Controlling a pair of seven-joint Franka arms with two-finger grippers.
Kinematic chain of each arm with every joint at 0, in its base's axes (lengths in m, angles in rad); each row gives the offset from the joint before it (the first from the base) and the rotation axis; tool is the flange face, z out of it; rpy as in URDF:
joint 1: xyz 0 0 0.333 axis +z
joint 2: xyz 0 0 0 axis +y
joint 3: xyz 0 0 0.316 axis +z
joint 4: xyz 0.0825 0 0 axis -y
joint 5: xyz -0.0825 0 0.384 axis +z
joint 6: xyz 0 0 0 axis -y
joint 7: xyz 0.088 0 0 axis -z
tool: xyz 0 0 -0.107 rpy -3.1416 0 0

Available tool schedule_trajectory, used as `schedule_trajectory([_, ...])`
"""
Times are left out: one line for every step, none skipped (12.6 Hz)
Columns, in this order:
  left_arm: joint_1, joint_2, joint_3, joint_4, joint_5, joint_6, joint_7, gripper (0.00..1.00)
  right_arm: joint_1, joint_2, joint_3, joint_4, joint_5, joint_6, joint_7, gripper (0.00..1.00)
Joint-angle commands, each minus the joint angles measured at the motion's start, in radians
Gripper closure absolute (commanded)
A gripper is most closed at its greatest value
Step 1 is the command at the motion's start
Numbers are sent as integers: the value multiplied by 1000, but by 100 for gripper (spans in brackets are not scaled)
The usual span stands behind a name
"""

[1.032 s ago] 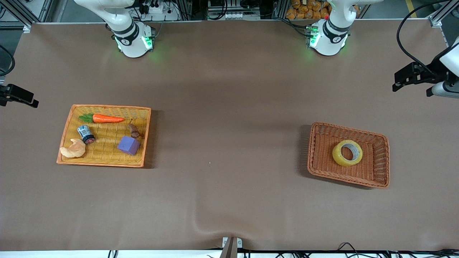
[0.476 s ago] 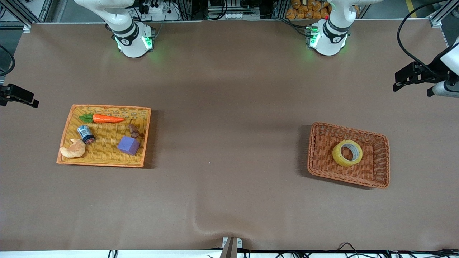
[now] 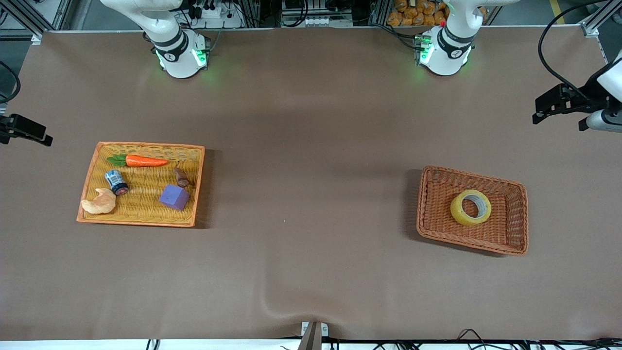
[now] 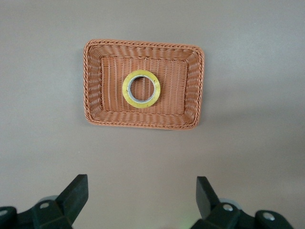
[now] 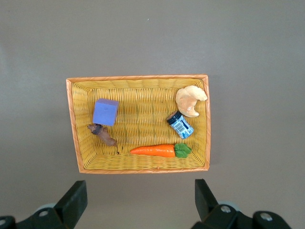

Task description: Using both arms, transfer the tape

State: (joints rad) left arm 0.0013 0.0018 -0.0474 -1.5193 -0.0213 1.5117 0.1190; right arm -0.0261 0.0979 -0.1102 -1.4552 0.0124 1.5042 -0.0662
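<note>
The yellow tape roll (image 3: pixel 470 207) with a grey-white core lies flat in the brown wicker basket (image 3: pixel 429 214) toward the left arm's end of the table. In the left wrist view the tape (image 4: pixel 141 89) sits mid-basket, well below and apart from my left gripper (image 4: pixel 141 183), which is open and empty, high over bare table beside the basket. My right gripper (image 5: pixel 140 188) is open and empty, high over bare table beside the yellow tray (image 5: pixel 71 124). In the front view only dark parts of each hand show at the table's ends, the left (image 3: pixel 559 103) and the right (image 3: pixel 24 129).
The yellow wicker tray (image 3: pixel 90 167) toward the right arm's end holds a carrot (image 3: pixel 143 161), a blue-and-white can (image 3: pixel 116 182), a croissant (image 3: pixel 99 202), a purple block (image 3: pixel 174 197) and a small brown piece (image 3: pixel 181 178). Brown cloth covers the table, wrinkled near the front edge (image 3: pixel 286 304).
</note>
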Motion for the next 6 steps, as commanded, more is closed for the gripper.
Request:
schedule_trajectory([2, 0, -8, 19, 17, -18, -2, 0, -18, 8, 12, 21, 15, -15, 12, 0])
schedule_trajectory([3, 1, -6, 19, 15, -18, -2, 0, -17, 8, 12, 21, 14, -15, 12, 0])
schedule_trajectory([5, 1, -6, 19, 17, -18, -2, 0, -18, 8, 12, 21, 15, -15, 12, 0])
schedule_trajectory([5, 1, -6, 19, 15, -18, -2, 0, -17, 8, 12, 21, 14, -15, 12, 0])
schedule_trajectory([5, 1, -6, 19, 15, -18, -2, 0, -17, 8, 12, 21, 15, -15, 11, 0])
schedule_trajectory([6, 1, -2, 19, 15, -18, -2, 0, -17, 8, 12, 21, 14, -15, 12, 0])
